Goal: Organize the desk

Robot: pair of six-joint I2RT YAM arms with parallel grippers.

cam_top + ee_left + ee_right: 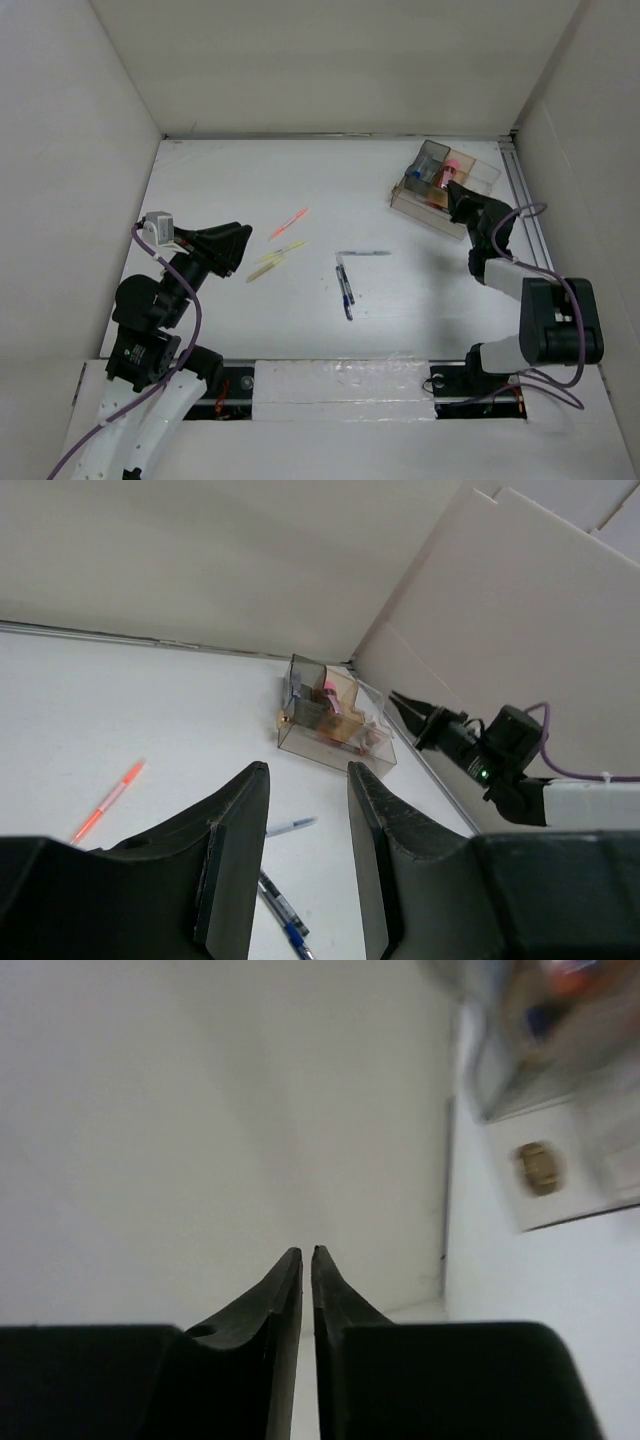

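Observation:
The white desk (420, 310) has pens scattered across its middle: an orange-pink pen (289, 223), two yellow pens (277, 261), a white pen (364, 253) and two blue pens (344, 285). My left gripper (242, 250) is open and empty, hovering just left of the yellow pens. Its wrist view shows the open jaws (305, 780) above the blue pens (281, 910), with the white pen (290, 826) and orange-pink pen (108, 800) beyond. My right gripper (452, 193) is shut and empty at the near edge of the clear organizer box (432, 208). Its fingertips (306, 1255) are closed together.
The organizer (335, 742) at the back right holds pink and other small items. It shows blurred in the right wrist view (560, 1060). A metal rail (527, 205) runs along the desk's right side. White walls enclose the left, back and right.

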